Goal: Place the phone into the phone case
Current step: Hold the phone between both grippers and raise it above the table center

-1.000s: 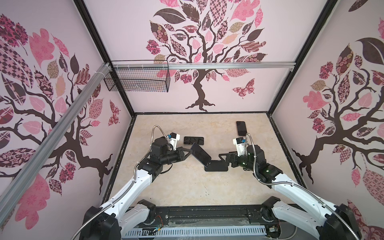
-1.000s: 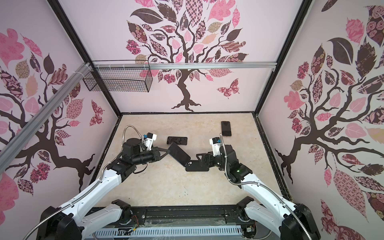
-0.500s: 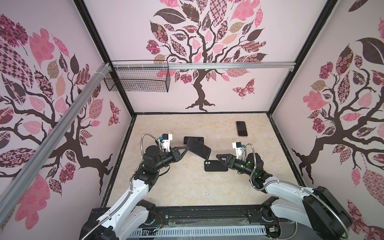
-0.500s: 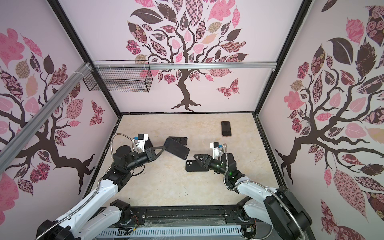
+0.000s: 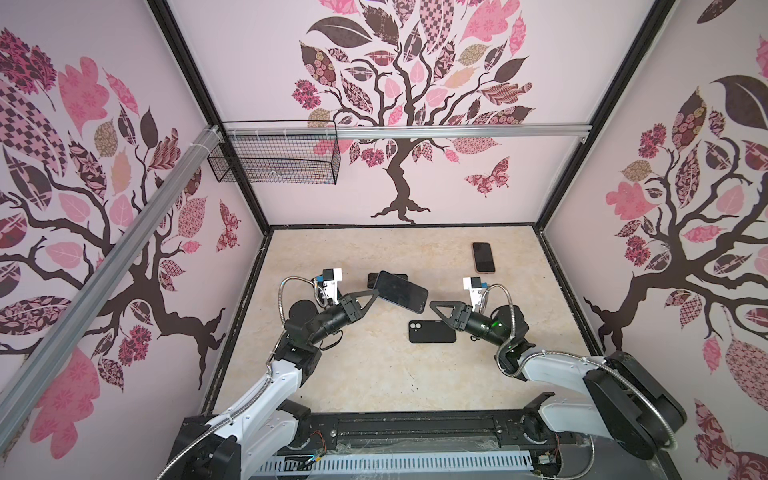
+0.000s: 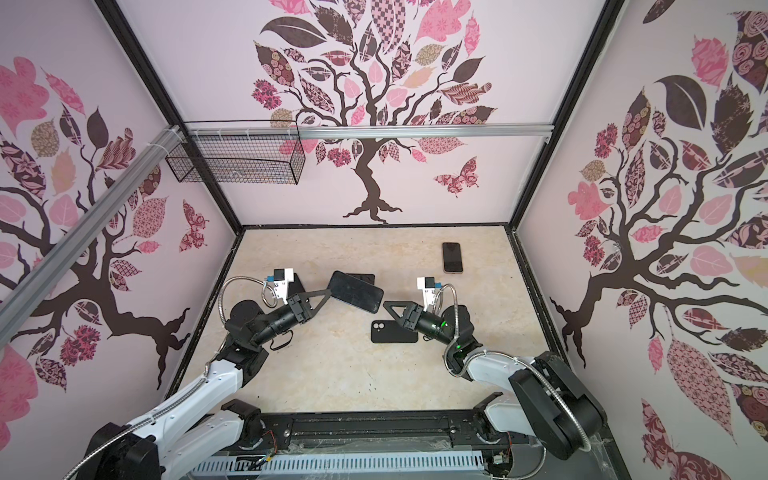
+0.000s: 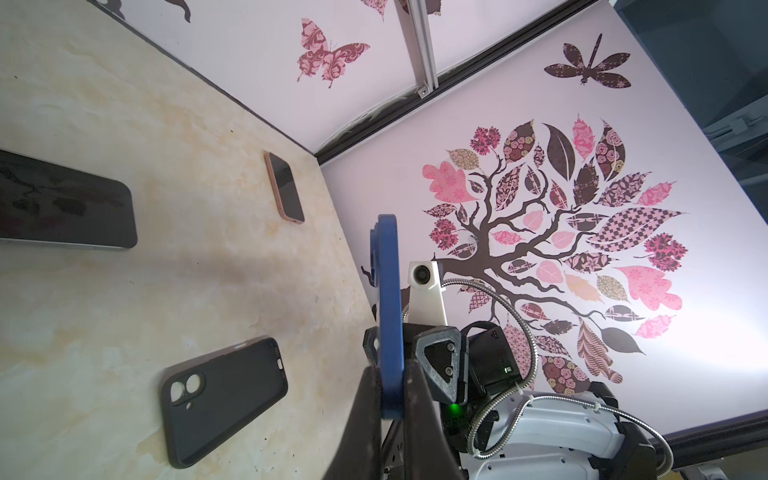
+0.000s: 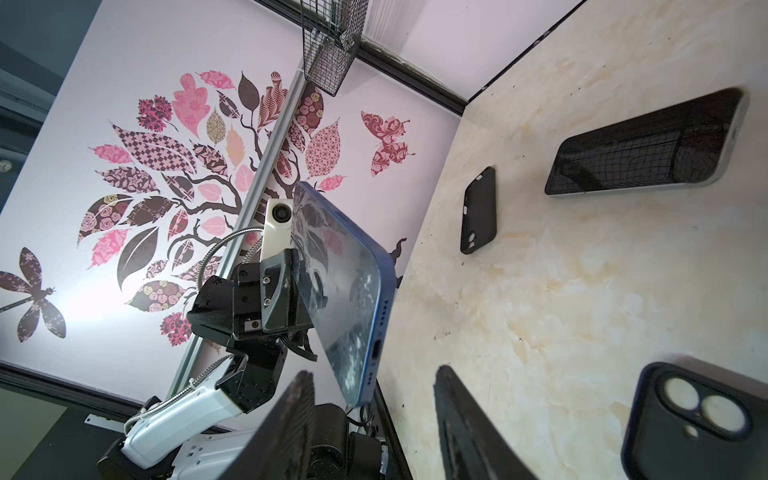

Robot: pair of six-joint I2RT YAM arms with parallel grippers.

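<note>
Both top views, left gripper (image 5: 374,294) (image 6: 328,294): clamped on one short end of the phone (image 5: 401,291) (image 6: 355,291), holding it tilted above the surface (image 5: 374,374) (image 6: 332,374), dark screen facing up
Both top views, phone case (image 5: 432,331) (image 6: 394,331): black, lying flat on the surface, nearer the robot base than the raised phone and not touching it
Both top views, right gripper (image 5: 434,306) (image 6: 385,305): tips right at the phone's free end, above the phone case
Both top views, other things: a second phone with a silver rim, partly hidden behind the phone; a third phone (image 5: 483,257) (image 6: 452,257) with a pink rim, flat near the back right corner
Left wrist, phone (image 7: 386,270): edge-on, blue rim, pinched between the left gripper's (image 7: 390,374) dark fingers
Left wrist, right gripper: at the phone's far end, a finger showing on each side of the blue edge; contact cannot be told
Left wrist, phone case (image 7: 224,399): flat on the surface, well apart from the second phone (image 7: 285,187)
Right wrist, right gripper (image 8: 374,372): fingers spread apart, nothing pinched; the phone's lower corner shows in the gap
Right wrist, phone (image 8: 345,291): glossy screen, port end towards this camera, other end in the left gripper (image 8: 286,291)
Right wrist, phone case (image 8: 698,419): on the surface, two lens holes showing, cut off by the frame edge
Right wrist, other things: a spare case (image 8: 478,210) and the second phone (image 8: 648,153) lie flat farther off
</note>
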